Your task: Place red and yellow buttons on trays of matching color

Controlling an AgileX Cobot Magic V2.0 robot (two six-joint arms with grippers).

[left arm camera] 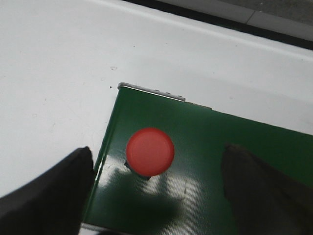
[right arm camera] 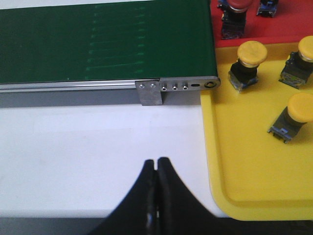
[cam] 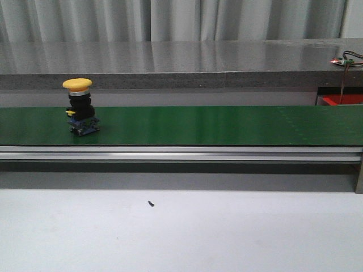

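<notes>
Yellow button (cam: pixel 79 107) standing upright on green belt (cam: pixel 227 124), left part in front view, presumably riding toward the trays at the belt's end. Left gripper (left arm camera: pixel 156 171) hovering w/ jaws spread wide either side of a red button (left arm camera: pixel 150 152) near belt's corner, prob. lined up to grab. Right gripper (right arm camera: pixel 157 169) pressed together, empty, parked just beside yellow tray (right arm camera: pixel 244 166) holding yellow buttons, red tray (right arm camera: pixel 288 22) behind.
</notes>
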